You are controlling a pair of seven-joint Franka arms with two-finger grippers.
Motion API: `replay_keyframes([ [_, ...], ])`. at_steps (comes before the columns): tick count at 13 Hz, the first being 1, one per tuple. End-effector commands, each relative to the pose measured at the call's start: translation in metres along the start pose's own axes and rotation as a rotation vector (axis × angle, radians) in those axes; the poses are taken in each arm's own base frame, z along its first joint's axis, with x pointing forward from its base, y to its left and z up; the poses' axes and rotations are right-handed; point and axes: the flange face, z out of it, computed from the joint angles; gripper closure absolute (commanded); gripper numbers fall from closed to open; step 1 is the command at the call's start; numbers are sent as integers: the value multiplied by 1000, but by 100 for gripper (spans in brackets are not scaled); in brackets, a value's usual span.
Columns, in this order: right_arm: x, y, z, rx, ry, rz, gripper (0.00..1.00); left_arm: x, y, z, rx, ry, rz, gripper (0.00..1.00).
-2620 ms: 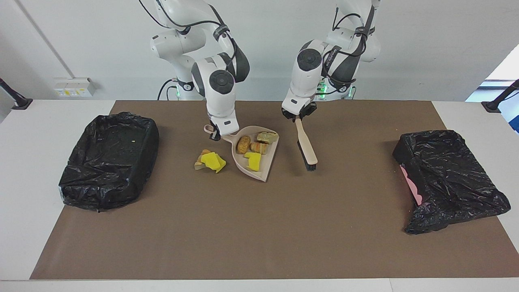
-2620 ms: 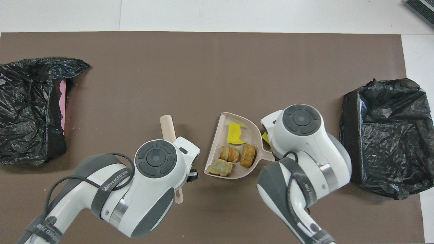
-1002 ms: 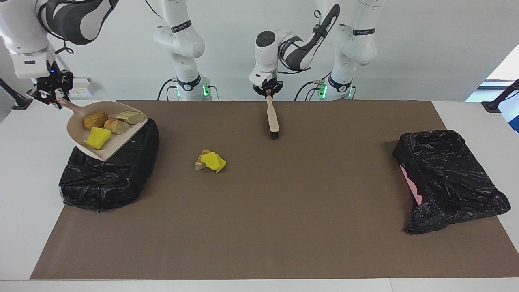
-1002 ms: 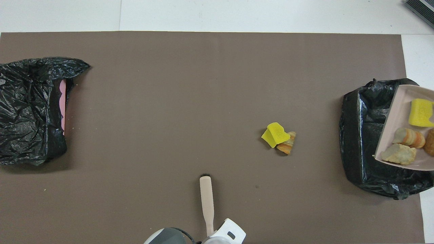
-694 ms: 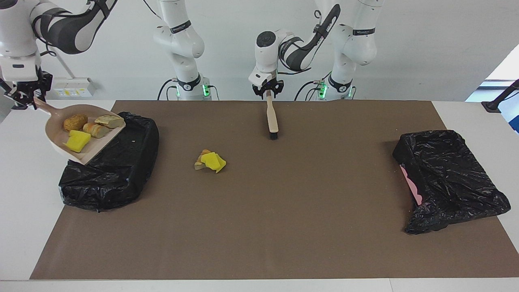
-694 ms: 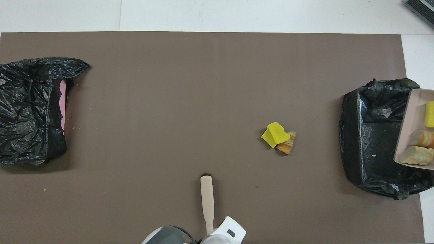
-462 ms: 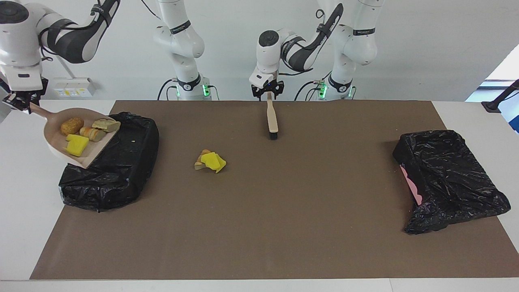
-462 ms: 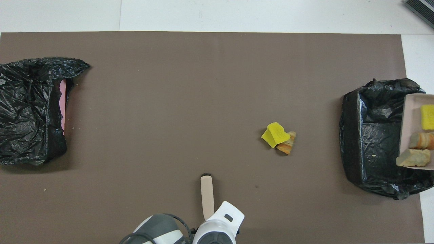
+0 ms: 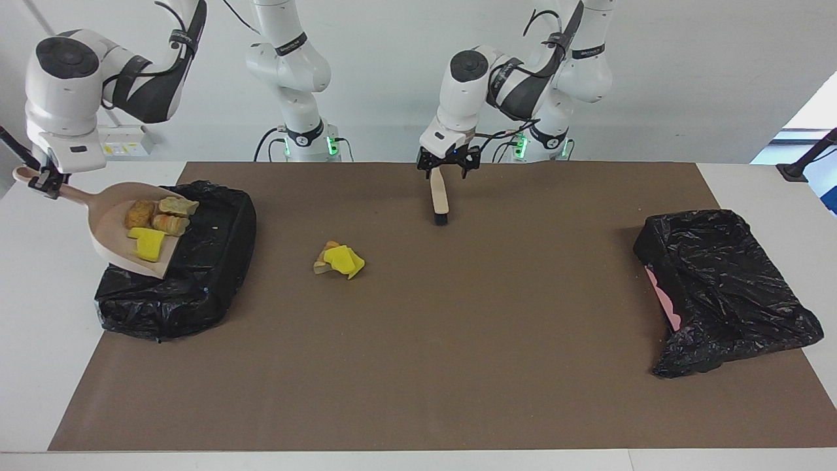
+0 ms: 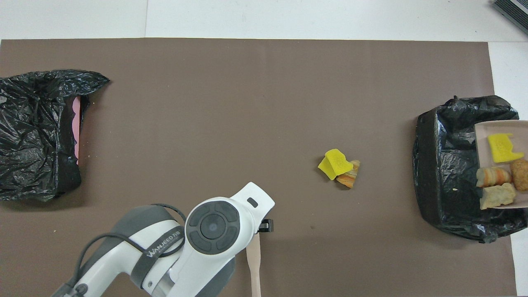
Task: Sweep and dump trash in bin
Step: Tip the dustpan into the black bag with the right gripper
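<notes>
Trash (image 9: 153,219) mostly rides undumped in the dustpan (image 9: 111,230) gripped by the right gripper (image 9: 47,183) over the black-lined bin (image 9: 196,281), two scraps (image 9: 339,260) lie unswept on the mat, and the left gripper (image 9: 447,163) hangs spread over the brush (image 9: 439,196).

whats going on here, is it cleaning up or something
Yes, mid-cleanup. The right pincer holds a loaded dustpan tilted over the black-lined bin, with four scraps of trash not yet dumped. The left pincer stands open over the brush, which lies on the mat. A small pile of scraps remains unswept mid-table.
</notes>
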Motion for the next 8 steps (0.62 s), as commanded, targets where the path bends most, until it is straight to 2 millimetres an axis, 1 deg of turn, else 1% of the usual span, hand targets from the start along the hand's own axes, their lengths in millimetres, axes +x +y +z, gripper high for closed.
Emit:
replay_keyframes([
  [1, 16, -9, -12, -33, -44, -52, 100, 42, -31, -39, 50, 60, 42, 0],
  [2, 17, -8, -13, -34, -53, -60, 100, 59, -50, -56, 51, 56, 63, 0],
  [3, 18, -8, -13, -34, -60, -67, 100, 70, -65, -77, 57, 48, 100, 0],
  [5, 29, 0, -24, -54, -99, -115, 100, 93, -106, -120, 54, 47, 120, 0],
  [6, 29, 0, -24, -54, -101, -116, 100, 97, -121, -144, 54, 39, 128, 0],
  [8, 28, 0, -26, -56, -103, -115, 100, 97, -148, -186, 59, 16, 164, 0],
])
